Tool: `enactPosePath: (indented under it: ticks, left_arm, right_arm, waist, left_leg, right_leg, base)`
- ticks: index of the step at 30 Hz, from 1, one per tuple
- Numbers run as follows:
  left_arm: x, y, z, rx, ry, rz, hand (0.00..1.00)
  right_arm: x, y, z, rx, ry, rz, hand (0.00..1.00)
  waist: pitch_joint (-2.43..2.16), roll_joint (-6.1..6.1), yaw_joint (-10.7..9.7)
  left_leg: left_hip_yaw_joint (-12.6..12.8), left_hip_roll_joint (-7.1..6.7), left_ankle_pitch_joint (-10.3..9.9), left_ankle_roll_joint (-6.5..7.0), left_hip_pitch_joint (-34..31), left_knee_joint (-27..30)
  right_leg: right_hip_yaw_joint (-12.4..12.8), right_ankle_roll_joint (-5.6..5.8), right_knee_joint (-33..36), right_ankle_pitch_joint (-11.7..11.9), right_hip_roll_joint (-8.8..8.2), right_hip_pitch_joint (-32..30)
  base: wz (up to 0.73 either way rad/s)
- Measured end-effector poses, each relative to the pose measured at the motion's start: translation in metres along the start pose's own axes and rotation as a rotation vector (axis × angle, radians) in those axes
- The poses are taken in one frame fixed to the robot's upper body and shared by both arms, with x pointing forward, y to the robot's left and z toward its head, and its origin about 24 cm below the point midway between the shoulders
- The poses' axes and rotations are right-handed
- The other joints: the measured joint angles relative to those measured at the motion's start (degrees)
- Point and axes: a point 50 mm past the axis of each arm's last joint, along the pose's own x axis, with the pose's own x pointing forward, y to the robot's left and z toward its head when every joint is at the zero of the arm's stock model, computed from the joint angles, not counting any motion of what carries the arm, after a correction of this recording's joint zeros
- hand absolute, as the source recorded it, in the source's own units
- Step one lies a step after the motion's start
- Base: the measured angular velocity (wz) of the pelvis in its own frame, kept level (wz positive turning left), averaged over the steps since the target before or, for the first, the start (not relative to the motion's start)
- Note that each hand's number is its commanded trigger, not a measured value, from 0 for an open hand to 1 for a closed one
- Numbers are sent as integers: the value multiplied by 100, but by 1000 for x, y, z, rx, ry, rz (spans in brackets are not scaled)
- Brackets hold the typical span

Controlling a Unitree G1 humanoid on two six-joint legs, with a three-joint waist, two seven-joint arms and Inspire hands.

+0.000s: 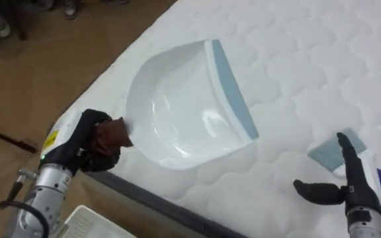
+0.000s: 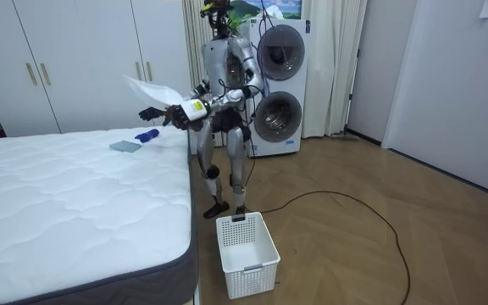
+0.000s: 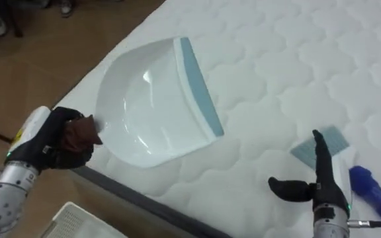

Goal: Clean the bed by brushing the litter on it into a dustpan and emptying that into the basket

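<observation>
Your left robot hand [image 1: 84, 142] is curled tight round the brown handle of the white dustpan [image 1: 184, 106]. The pan hangs above the bed [image 1: 309, 53] with its blue-grey lip pointing in across the mattress. Your right robot hand [image 1: 352, 188] is spread, fingers straight and thumb out, holding nothing, just above the brush [image 3: 372, 188] that lies on the mattress.

The step looks like taking up that brush. Bring the palm down over the blue handle rather than the pale bristles, and close fully round it before you lift. Then lower and level the dustpan so its lip can meet the quilted cover. I see no dirt in the pan.

The eye views give you the finger shapes, and the right eye view shows most of the blue handle. The room view adds that you stand at the bed's corner with the pan raised and tilted, and a white basket [image 2: 246, 252] on the floor by your feet.
</observation>
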Motion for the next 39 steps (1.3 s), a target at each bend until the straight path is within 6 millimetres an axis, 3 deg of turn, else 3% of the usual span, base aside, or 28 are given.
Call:
enactPosePath:
  ticks: [2,3,4,6,8,9,10,11,12,13,16,17,18,19,21,23,25,26,27,28,30,31,34,39]
  left_arm:
    - [-6,-6,-5,-56,29,0,100]
    - [-13,-10,-11,-97,63,1,100]
    - [-19,-16,-15,-130,88,-6,100]
    - [-24,-25,-17,-160,107,-31,100]
    - [-27,-32,-18,-185,116,-39,100]
    - [-27,-33,-17,-189,109,-39,100]
    - [-27,-32,-17,-189,106,-37,100]
    - [-28,-32,-17,-189,108,-33,100]
    - [-29,-32,-19,-185,115,-30,100]
    - [-32,-33,-21,-183,127,-29,100]
    - [-36,-35,-28,-180,160,-36,100]
    - [-36,-36,-29,-179,164,-35,92]
    - [-36,-35,-30,-178,168,-25,38]
    - [-35,-35,-31,-177,170,-19,0]
    - [-36,-35,-35,-174,186,1,0]
    - [-36,-38,-41,-172,216,3,0]
    - [-38,-39,-46,-170,241,4,0]
    - [-38,-40,-47,-172,246,5,0]
    - [-40,-43,-51,-183,268,1,0]
    - [-42,-46,-54,-193,287,-3,0]
    - [-42,-49,-54,-200,300,-11,0]
    - [-43,-50,-56,-201,310,-15,0]
    - [-49,-54,-66,-196,362,-32,0]
    - [-63,-69,-91,-182,500,-108,0]
  right_arm:
    - [0,5,7,15,-30,18,0]
    - [0,10,15,6,-65,53,0]
    - [-1,14,19,7,-87,77,0]
    - [-2,16,20,6,-91,95,0]
    - [-3,18,20,10,-91,95,0]
    - [-3,18,21,16,-92,95,0]
    - [-3,19,22,19,-93,98,0]
    - [-4,20,22,23,-94,106,0]
    - [-4,21,23,27,-94,113,0]
    - [-4,22,23,31,-93,114,0]
    - [-4,23,23,37,-91,114,0]
    - [-4,24,23,40,-91,114,0]
    - [-5,26,24,49,-89,119,0]
    - [-5,27,24,50,-89,125,0]
    - [-6,33,21,45,-76,159,0]
    - [-9,40,13,36,-39,183,0]
    - [-13,44,1,18,12,210,0]
    - [-14,44,-2,13,29,214,0]
    - [-16,44,-5,6,54,217,0]
    - [-16,44,-6,5,58,218,0]
    - [-16,45,-9,-1,68,221,0]
    - [-16,46,-13,-17,84,235,0]
    - [-19,47,-22,-43,119,255,0]
    - [-29,50,-48,-74,237,283,0]
  waist:
    - [-4,3,257]
    - [-11,14,396]
    - [-9,6,392]
    - [-9,-35,412]
    - [-10,-71,415]
    - [-38,-28,421]
    - [-32,-48,425]
    - [-35,-81,438]
    - [-42,-116,456]
    - [-40,-146,468]
    - [-8,-172,423]
    - [1,-166,431]
    - [4,-167,449]
    - [12,-170,471]
    - [24,-174,566]
    - [42,-194,613]
    - [63,-162,591]
    - [64,-166,612]
    - [61,-130,669]
    - [34,-121,627]
    - [2,-214,600]
    - [-7,-250,618]
    - [-10,-243,608]
    - [-33,-277,578]
  left_leg:
    - [-1006,-127,0,-1,24,25]
    - [-2147,-260,0,-1,27,53]
    - [-2971,-415,0,-1,4,159]
    - [-3574,-561,-2,9,-15,375]
    - [-3856,-618,-8,21,21,373]
    - [-3866,-619,-4,19,91,239]
    - [-3810,-620,-2,16,127,165]
    - [-3533,-588,-2,15,190,77]
    - [-3291,-556,-2,15,240,-28]
    - [-3210,-548,-2,16,284,-34]
    - [-3229,-591,-1,18,289,204]
    - [-3230,-592,-1,18,325,147]
    - [-3172,-589,-1,19,394,-27]
    - [-3067,-583,-1,19,429,-125]
    - [-2625,-535,-31,71,479,-419]
    - [-2603,-550,-46,106,453,-467]
    - [-2565,-499,-115,263,363,-541]
    - [-2495,-484,-111,261,357,-548]
    - [-2401,-443,-110,261,355,-550]
    - [-2261,-419,-104,224,376,-576]
    - [-2258,-503,-101,176,376,-570]
    - [-2354,-536,-78,141,384,-515]
    - [-2677,-478,-21,59,408,-502]
    - [-2752,-365,-10,41,524,-575]
  right_leg:
    - [554,-63,85,39,210,-160]
    - [866,-109,91,79,310,-219]
    - [1166,-122,113,93,421,-200]
    - [1642,-87,162,105,585,-188]
    - [1992,-65,143,198,723,-186]
    - [2158,-51,132,270,813,-235]
    - [2158,-45,155,293,877,-288]
    - [2116,-51,151,361,900,-354]
    - [1830,-110,125,406,883,-398]
    - [1567,-189,50,472,844,-368]
    - [1633,-188,-51,561,799,-238]
    - [1648,-185,-57,578,834,-242]
    - [1600,-186,-65,623,873,-290]
    - [1544,-197,-66,644,875,-328]
    - [1115,-293,-67,757,822,-517]
    - [1039,-326,-112,855,808,-563]
    - [1039,-315,-276,984,863,-588]
    - [1028,-314,-252,994,860,-598]
    - [831,-389,56,794,784,-613]
    - [503,-401,548,305,616,-572]
    - [444,-358,763,-133,446,-472]
    - [491,-412,613,-168,469,-428]
    - [483,-491,205,-31,609,-175]
    - [508,-510,-199,98,771,95]
  base:
    - [-165]
    - [-173]
    - [-150]
    - [-99]
    - [-103]
    - [-89]
    - [-79]
    - [-74]
    - [-90]
    - [-73]
    - [-46]
    - [-44]
    - [-37]
    - [-46]
    - [-48]
    - [-30]
    - [-4]
    - [-14]
    - [-4]
    - [6]
    - [13]
    - [3]
    - [-3]
    - [-3]
